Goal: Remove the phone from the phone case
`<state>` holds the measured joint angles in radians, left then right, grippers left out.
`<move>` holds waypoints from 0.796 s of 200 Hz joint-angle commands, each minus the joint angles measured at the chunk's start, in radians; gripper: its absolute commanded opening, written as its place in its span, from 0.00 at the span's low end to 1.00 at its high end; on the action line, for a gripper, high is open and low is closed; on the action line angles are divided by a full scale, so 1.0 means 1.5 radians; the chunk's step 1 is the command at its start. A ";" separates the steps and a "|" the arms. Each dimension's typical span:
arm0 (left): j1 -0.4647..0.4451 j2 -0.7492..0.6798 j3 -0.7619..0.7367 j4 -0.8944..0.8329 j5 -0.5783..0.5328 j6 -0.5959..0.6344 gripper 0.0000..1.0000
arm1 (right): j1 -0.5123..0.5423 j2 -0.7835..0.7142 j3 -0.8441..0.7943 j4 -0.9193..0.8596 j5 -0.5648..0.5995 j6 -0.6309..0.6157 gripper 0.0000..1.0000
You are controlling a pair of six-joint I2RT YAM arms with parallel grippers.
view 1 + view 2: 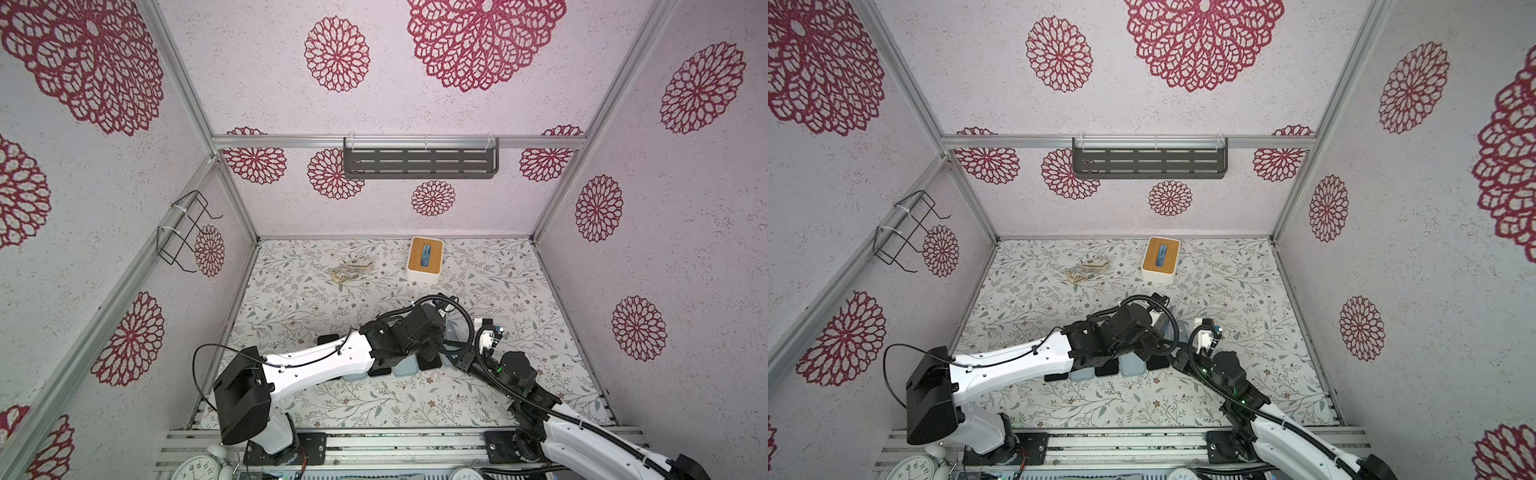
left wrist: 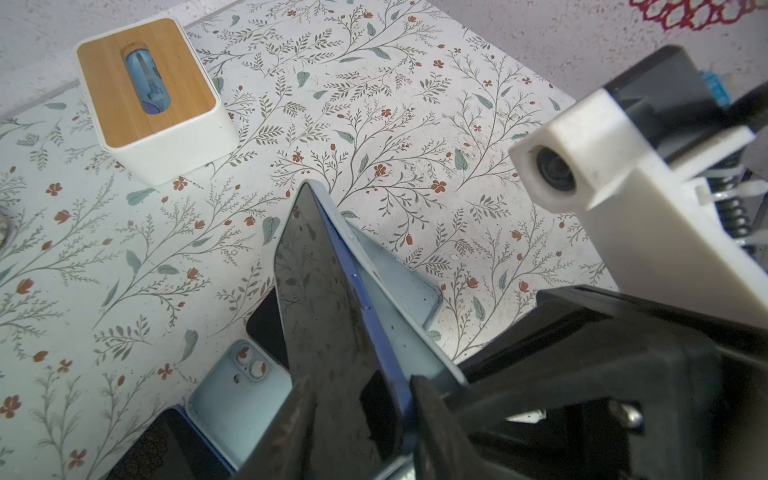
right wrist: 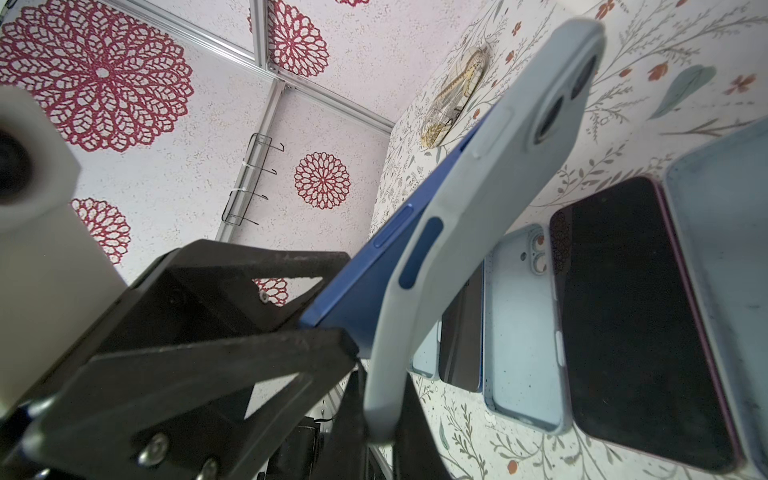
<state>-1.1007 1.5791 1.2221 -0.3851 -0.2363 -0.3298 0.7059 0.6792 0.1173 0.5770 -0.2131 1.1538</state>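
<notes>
Here we saw the blue dark-screened phone (image 2: 320, 299) tilted up above the floral-patterned worktop (image 2: 124, 249), one long edge lifted clear of its pale blue-grey silicone case (image 2: 399, 282) — the two met only at the far end. The left pincer (image 2: 361, 386) was closing on the phone's near end; the right pincer (image 3: 384, 419) was closed on the case's rim.

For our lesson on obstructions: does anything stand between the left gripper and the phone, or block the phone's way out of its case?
Nothing between them: the left gripper is closing on the blue phone directly. Only the far end of the pale case, cupping the phone's top, is in the way.
</notes>
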 commanded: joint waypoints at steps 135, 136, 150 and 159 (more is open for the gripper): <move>-0.026 -0.020 0.047 -0.076 -0.099 -0.016 0.09 | -0.003 -0.093 0.207 -0.463 0.260 -0.200 0.00; -0.026 -0.020 0.048 -0.077 -0.099 -0.017 0.09 | -0.003 -0.093 0.208 -0.469 0.266 -0.203 0.00; -0.026 -0.024 0.055 -0.093 -0.105 -0.021 0.09 | -0.011 -0.093 0.240 -0.550 0.345 -0.231 0.00; -0.027 -0.024 0.060 -0.102 -0.109 -0.023 0.09 | -0.019 -0.094 0.256 -0.583 0.382 -0.251 0.00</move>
<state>-1.1213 1.5787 1.2858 -0.4389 -0.3679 -0.3508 0.7074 0.5587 0.4110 -0.0895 0.0532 0.9295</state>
